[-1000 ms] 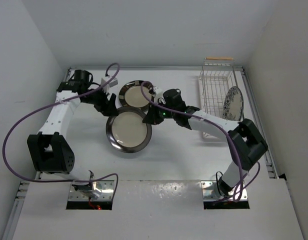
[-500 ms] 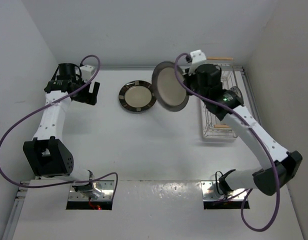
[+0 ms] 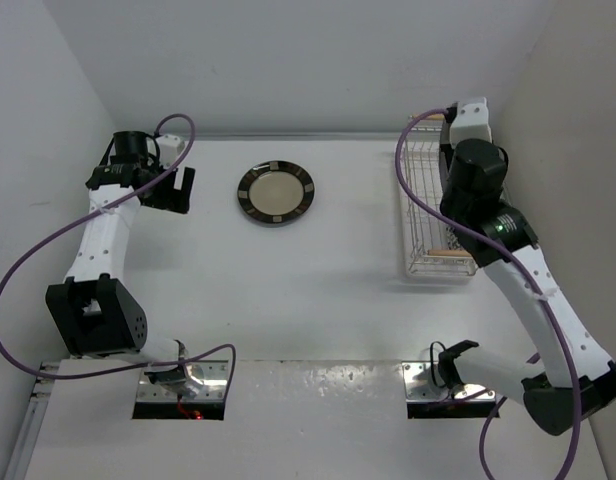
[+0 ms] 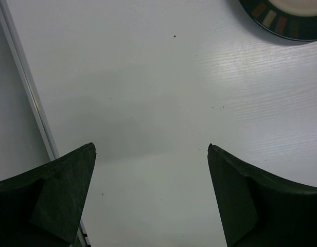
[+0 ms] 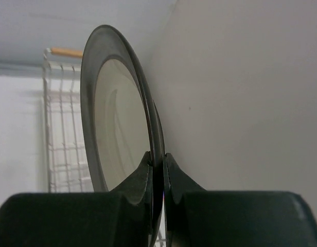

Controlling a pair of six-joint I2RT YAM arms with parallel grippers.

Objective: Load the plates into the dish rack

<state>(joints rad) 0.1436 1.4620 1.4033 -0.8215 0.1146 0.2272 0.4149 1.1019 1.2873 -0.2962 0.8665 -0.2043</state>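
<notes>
My right gripper point(image 5: 157, 160) is shut on the rim of the dark-rimmed plate with the cream centre point(image 5: 117, 118) and holds it on edge, upright, above the white wire dish rack point(image 5: 63, 139). In the top view the right wrist covers this plate over the rack point(image 3: 428, 215). The brown-rimmed plate with pale patches point(image 3: 276, 193) lies flat at the back middle of the table; its edge also shows in the left wrist view point(image 4: 287, 23). My left gripper point(image 3: 178, 189) is open and empty above bare table, left of that plate. The blue floral plate is hidden.
The rack's near wooden handle point(image 3: 453, 256) and its far one point(image 5: 66, 52) show. The right side wall point(image 5: 241, 92) stands close behind the held plate. A rail point(image 4: 27, 87) runs along the table's left edge next to my left gripper.
My right arm has lifted the cream-centred plate off the table, turned it on edge and carried it right over the rack. My left arm has drawn back to the left.
</notes>
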